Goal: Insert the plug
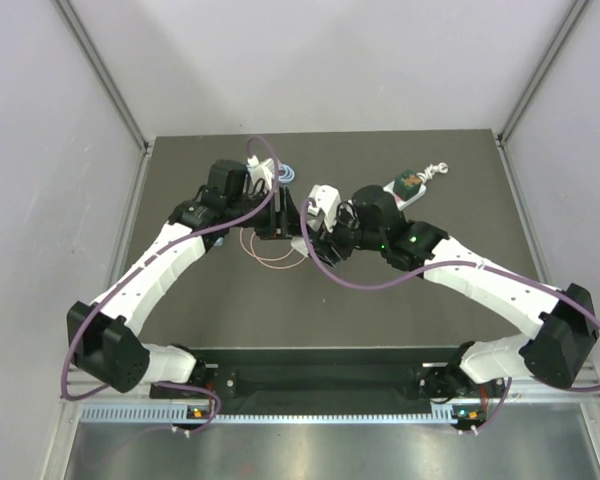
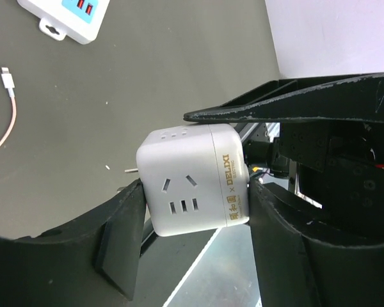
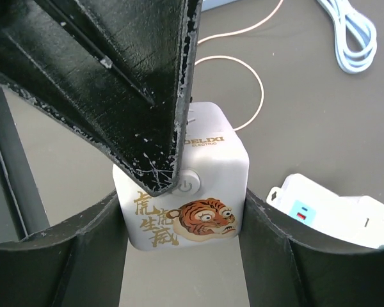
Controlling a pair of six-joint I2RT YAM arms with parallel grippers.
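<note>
A white cube socket (image 2: pixel 192 182) with a tiger sticker and a power button (image 3: pixel 179 192) is held above the dark table. My left gripper (image 2: pixel 195 214) is shut on it, a finger on each side. My right gripper (image 3: pixel 182 208) is also shut on it across two other faces. One left finger lies over the tiger face in the right wrist view. In the top view the left gripper (image 1: pixel 277 215) and right gripper (image 1: pixel 313 232) meet mid-table and hide the cube. A white power strip (image 1: pixel 405 188) with a blue panel lies to the right. No plug shows clearly.
A coiled pale blue cable (image 3: pixel 355 32) lies at the back (image 1: pixel 285 172). A thin pink cable (image 1: pixel 270 245) loops under the grippers, its white connector (image 2: pixel 9 83) on the table. The strip also shows in the left wrist view (image 2: pixel 67 16) and the right wrist view (image 3: pixel 336 214).
</note>
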